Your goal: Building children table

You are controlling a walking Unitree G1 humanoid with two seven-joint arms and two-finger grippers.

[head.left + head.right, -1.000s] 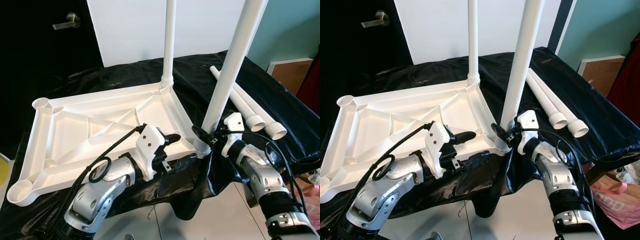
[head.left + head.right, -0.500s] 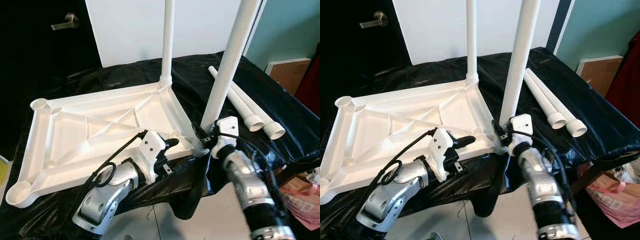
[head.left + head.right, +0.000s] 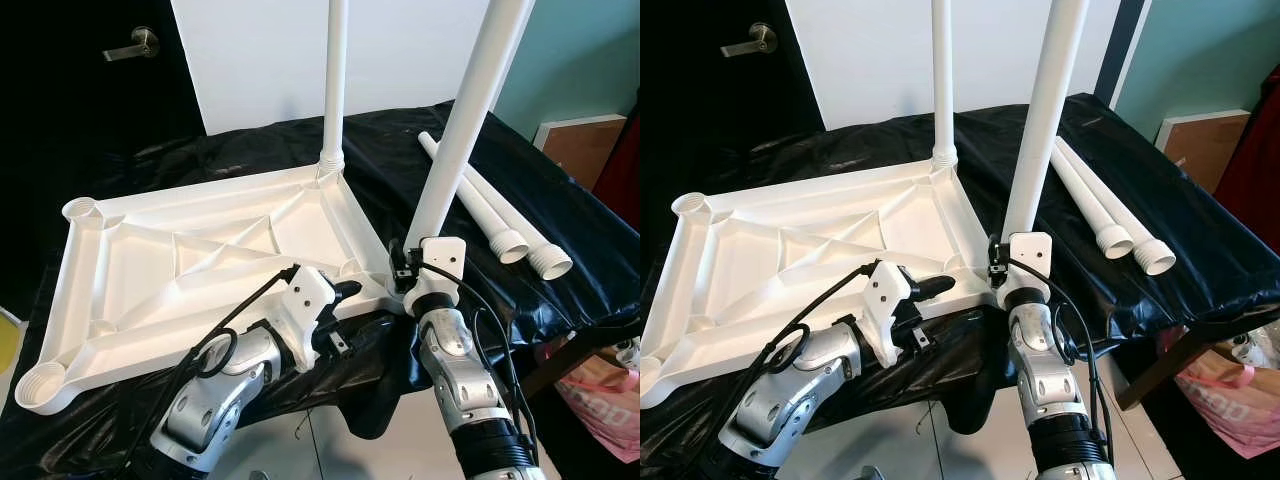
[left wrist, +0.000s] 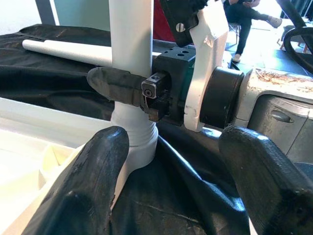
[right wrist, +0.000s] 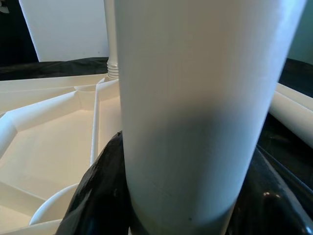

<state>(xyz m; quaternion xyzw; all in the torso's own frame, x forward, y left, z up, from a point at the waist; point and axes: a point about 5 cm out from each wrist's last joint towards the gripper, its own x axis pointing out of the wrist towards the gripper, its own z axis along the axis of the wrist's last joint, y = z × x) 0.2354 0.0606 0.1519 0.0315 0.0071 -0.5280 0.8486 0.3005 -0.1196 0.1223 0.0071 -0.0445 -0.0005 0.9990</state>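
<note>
Two fingers of my right gripper (image 3: 404, 268) pinch the near table leg (image 3: 462, 125) just above its corner socket; my left gripper (image 3: 345, 292) hovers spread beside the upturned white tabletop (image 3: 140, 270); beyond, two loose legs (image 3: 490, 215) lie on black cloth (image 3: 560, 225)

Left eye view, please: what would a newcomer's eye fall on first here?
Most striking is the upside-down white tabletop on the black cloth, with two legs standing up from its right-hand corners. The right gripper clamps the near leg just above its socket, and two spare legs lie to the right.
</note>
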